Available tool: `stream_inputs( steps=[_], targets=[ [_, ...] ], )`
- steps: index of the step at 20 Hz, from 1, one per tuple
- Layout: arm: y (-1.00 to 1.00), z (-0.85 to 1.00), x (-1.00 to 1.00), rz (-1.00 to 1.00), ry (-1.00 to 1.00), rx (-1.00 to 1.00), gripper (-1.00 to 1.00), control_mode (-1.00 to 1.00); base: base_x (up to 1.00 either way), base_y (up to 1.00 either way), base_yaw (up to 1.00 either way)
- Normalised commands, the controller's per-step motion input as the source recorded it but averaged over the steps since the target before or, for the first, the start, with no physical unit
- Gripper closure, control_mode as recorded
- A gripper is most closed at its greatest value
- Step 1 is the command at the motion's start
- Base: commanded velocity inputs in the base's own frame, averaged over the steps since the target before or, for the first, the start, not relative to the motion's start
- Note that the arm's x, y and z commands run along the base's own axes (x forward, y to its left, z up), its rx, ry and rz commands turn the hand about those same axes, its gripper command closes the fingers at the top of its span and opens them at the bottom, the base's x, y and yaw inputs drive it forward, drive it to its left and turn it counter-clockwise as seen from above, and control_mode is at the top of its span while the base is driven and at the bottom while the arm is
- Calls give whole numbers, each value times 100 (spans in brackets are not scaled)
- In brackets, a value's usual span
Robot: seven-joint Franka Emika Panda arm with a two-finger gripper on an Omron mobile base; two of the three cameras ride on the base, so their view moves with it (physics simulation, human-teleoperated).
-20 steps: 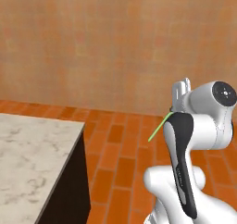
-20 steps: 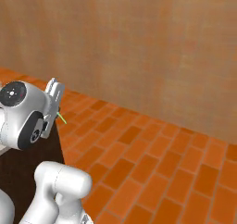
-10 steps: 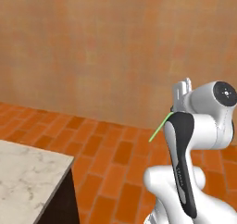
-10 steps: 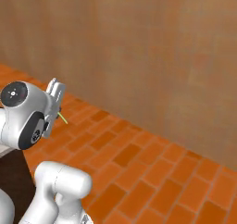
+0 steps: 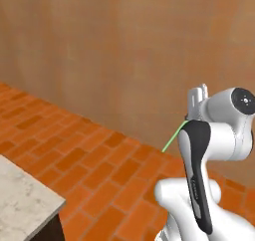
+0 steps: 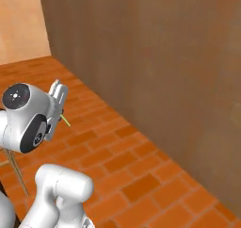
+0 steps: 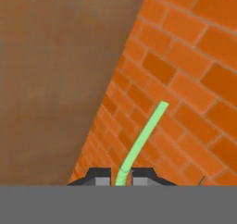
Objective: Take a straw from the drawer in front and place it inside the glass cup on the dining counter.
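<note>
The gripper (image 7: 121, 176) pinches the straw (image 7: 141, 143) above the brick floor (image 5: 94, 165); the counter (image 5: 22, 205) corner sits near left.

My gripper (image 7: 121, 177) is closed on the straw (image 7: 141, 144), which runs out ahead from between my fingertips. Below and ahead of it lies the brick floor (image 7: 185, 93); the wall (image 5: 124, 56) rises beyond. The dining counter (image 5: 22, 200) corner sits low, well off to my left.
</note>
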Motion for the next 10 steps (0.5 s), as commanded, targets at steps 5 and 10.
stream_inputs(
  steps=[5,10],
  targets=[
    [0,0,0,0,0,0,100,100,100,-23,59],
    [0,0,0,0,0,0,100,100,100,-15,64]
  ],
)
